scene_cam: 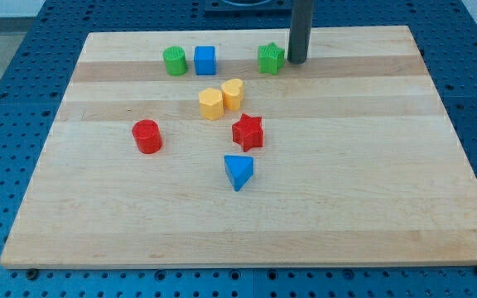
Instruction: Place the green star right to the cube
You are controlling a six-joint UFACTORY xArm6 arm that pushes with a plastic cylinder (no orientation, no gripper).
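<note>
The green star (271, 59) lies near the view's top, right of centre. The blue cube (204, 60) sits to its left with a clear gap between them. A green cylinder (175, 60) stands just left of the cube. My tip (296, 60) is the lower end of a dark rod, right beside the star's right side, touching it or nearly so.
A yellow hexagonal block (210, 104) and a yellow heart-like block (233, 94) sit together near the board's middle. A red star (248, 132) lies below them, a blue triangular block (238, 171) lower still, and a red cylinder (147, 136) at the left. The wooden board (387, 207) lies on a blue perforated table.
</note>
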